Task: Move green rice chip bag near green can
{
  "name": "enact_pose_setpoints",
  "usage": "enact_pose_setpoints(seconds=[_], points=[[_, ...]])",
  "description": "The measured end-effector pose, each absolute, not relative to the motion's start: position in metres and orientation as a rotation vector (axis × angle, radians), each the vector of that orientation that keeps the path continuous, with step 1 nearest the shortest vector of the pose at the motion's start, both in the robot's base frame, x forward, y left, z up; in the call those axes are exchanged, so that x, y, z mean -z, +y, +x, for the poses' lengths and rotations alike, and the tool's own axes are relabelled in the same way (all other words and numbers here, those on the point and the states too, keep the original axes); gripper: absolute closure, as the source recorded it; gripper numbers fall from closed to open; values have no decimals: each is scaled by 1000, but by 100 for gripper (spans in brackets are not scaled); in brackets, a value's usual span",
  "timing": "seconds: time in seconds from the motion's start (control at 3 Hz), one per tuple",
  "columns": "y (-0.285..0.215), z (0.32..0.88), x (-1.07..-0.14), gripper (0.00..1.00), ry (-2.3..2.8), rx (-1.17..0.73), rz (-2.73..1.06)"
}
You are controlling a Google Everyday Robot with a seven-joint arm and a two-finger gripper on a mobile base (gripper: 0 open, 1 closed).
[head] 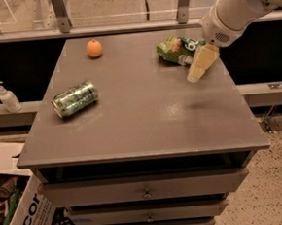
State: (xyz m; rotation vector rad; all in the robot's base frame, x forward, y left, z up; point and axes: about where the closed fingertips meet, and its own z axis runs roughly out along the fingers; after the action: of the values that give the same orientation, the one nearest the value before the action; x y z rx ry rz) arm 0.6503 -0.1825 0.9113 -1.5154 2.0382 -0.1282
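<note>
The green rice chip bag (179, 51) lies at the back right of the grey table top (141, 114), shiny and wrinkled, with its right end hidden behind my arm. The green can (75, 98) lies on its side at the left of the table, far from the bag. My gripper (200, 64) hangs from the white arm at the upper right, just to the right of and slightly in front of the bag, close above the table. It holds nothing that I can see.
An orange (94, 48) sits at the back left of the table. A soap dispenser (6, 97) stands on a ledge to the left. A cardboard box (22, 216) sits on the floor at lower left. Drawers (147, 192) are below the table top.
</note>
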Motion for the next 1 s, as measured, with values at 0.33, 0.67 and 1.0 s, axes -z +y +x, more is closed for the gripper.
enact_pose_setpoints(seconds=[0.33, 0.67, 1.0], points=[[-178, 691, -887, 0, 2058, 96, -1442], [-173, 726, -862, 0, 2075, 81, -1387], [-170, 753, -847, 18, 2076, 74, -1349]])
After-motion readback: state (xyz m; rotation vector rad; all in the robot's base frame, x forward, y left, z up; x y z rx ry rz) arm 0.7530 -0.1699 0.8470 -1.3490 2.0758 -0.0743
